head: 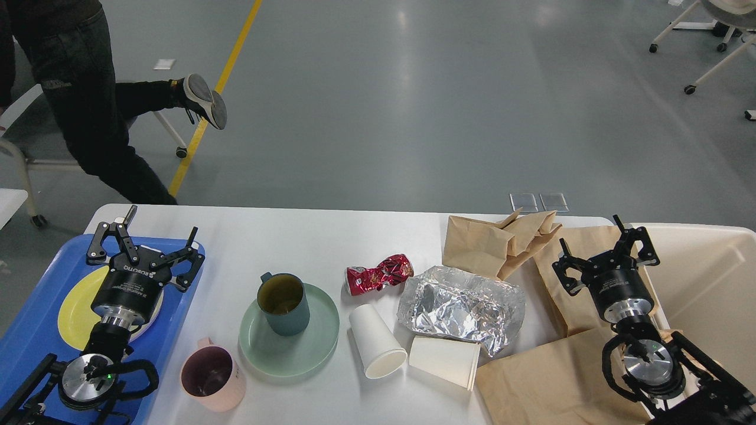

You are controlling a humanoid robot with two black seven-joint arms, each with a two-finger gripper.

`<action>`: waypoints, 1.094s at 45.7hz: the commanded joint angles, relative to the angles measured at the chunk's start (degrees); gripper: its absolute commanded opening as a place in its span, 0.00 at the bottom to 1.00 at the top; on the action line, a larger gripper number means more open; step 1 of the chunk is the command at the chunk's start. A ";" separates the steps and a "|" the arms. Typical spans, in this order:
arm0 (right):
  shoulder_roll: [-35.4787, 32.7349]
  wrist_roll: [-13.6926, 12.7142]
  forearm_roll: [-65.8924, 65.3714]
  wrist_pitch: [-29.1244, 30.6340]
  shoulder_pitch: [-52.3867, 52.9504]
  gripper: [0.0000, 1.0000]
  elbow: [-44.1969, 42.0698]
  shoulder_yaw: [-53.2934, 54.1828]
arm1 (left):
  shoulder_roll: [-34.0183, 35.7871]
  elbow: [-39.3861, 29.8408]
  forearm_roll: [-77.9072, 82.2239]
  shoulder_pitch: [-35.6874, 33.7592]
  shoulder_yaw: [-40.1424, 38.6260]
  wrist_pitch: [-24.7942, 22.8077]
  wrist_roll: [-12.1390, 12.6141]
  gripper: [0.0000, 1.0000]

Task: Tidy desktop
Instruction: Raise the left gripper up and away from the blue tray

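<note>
The white desktop [307, 236] carries a dark teal mug [284, 304] standing on a pale green plate [295, 348], a pink mug [211, 378], a crushed red can [379, 274], two white paper cups [377, 348] [444, 361] lying on their sides, crumpled foil [462, 307] and brown paper bags [502, 239] [555, 383]. My left gripper [144, 248] hovers open over the blue tray [35, 336], above a yellow plate [74, 313]. My right gripper [605, 254] stands open over a brown bag at the table's right end, holding nothing.
A beige bin [709, 277] stands past the table's right edge. Beyond the far left corner a person [88, 100] sits on a wheeled chair with one foot raised. Rolling chair legs [703, 41] show at the far right on the grey floor.
</note>
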 commanded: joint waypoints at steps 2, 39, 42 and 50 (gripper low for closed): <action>0.00 0.00 0.00 0.00 0.00 1.00 0.04 0.00 | 0.30 0.00 -0.01 0.13 0.08 -0.02 0.59 0.99; 0.00 0.00 0.00 0.00 0.00 1.00 0.04 0.00 | 35.27 3.60 -0.71 -28.06 43.28 0.68 -0.37 0.99; 0.00 0.00 0.00 0.00 0.00 1.00 0.04 0.00 | 38.43 4.74 -0.71 -36.84 57.42 0.59 -0.37 0.99; 0.00 0.00 0.00 0.00 0.00 1.00 0.04 0.00 | 38.18 4.75 -0.45 -67.78 100.68 -1.07 -0.28 0.99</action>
